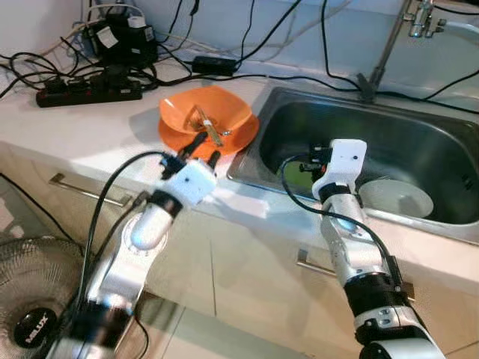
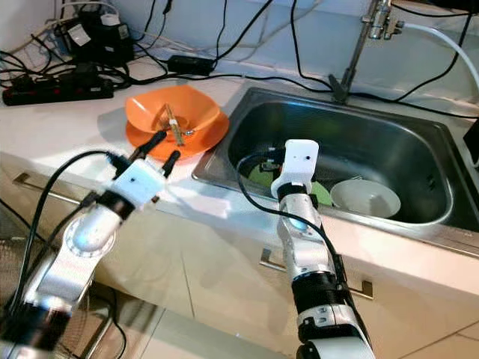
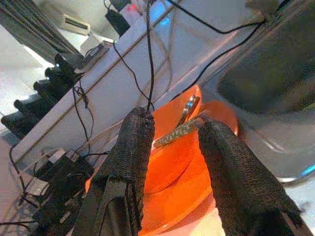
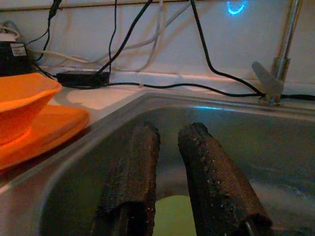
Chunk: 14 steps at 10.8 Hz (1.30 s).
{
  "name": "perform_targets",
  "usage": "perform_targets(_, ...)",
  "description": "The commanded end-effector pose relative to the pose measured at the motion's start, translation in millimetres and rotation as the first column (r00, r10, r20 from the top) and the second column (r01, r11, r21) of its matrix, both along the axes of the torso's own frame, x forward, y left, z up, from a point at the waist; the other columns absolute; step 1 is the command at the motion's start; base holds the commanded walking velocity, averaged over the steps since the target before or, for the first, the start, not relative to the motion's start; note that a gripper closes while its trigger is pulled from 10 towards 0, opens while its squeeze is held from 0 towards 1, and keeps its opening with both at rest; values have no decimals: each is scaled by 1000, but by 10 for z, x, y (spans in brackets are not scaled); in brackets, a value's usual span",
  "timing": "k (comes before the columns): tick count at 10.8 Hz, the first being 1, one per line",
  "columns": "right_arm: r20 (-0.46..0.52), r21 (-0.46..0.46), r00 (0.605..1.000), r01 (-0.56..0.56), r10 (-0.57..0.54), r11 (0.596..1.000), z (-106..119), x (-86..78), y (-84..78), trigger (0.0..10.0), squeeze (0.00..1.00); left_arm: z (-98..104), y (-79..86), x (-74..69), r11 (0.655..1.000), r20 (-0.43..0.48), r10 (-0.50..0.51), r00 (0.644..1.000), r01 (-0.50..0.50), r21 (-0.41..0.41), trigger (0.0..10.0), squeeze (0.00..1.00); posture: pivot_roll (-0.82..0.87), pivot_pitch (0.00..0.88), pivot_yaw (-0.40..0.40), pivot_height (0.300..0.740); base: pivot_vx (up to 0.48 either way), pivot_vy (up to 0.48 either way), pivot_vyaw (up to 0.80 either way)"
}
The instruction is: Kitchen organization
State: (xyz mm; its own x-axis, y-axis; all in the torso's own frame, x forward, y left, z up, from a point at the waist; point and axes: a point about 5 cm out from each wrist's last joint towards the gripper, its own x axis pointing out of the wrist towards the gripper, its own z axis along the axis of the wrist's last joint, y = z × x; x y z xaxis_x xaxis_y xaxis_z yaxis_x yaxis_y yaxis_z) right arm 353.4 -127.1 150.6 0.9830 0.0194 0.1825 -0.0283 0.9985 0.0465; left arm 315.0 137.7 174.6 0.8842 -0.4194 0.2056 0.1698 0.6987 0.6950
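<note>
A fan (image 1: 34, 303) is seen nearest, low at the robot's left, beside the cabinet front with its drawer handles (image 1: 86, 192). The white counter (image 1: 90, 131) runs above the cabinets.

The left gripper (image 1: 203, 148) is held over the counter's front part, its two black fingers (image 3: 129, 162) spread apart with nothing between them, pointed at the near rim of an orange plate (image 1: 241, 139). An orange bowl (image 1: 224, 108) is stacked on that plate, just left of the sink. Inside the bowl a few utensils (image 1: 207, 125) are laid, metal and slender; what kind they are cannot be told.

The right gripper (image 4: 170, 162) is reached over the sink's front edge and held above the steel sink (image 1: 419, 149). Its fingers (image 4: 211, 179) are set a little apart and hold nothing. Below them something pale green (image 4: 172, 216) is lying on the sink floor, too partly hidden to be named. A white bowl (image 1: 395, 198) is resting on the sink floor to the right of this gripper, apart from it.

Farther back, a black power strip (image 1: 86, 88) and a tangle of black cables (image 1: 224, 63) are spread along the wall. The tap (image 1: 389, 45) is mounted behind the sink.
</note>
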Motion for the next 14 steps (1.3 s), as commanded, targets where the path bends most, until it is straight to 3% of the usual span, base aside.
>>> perform_targets(1,19,9,1000,1,-1,1000,59,30,9,10000,0,22,-40,45,999,16,-10,1000,9,41,10000,0,218,23,-2,740,0,0,0)
perform_targets(8,22,14,999,27,-27,1000,60,29,-18,10000,0,-4,-136,275,994,25,-5,1000,2,108,10000,0,196,34,13,740,0,0,0)
perform_targets(12,23,17,999,28,-28,999,58,22,-19,10000,0,-12,-239,197,985,37,-79,996,73,155,10000,0,201,39,11,740,0,0,0)
perform_targets(14,21,18,999,24,-24,1000,55,27,-10,10000,0,-8,-217,212,982,53,-58,997,47,183,10000,0,205,38,6,740,0,0,0)
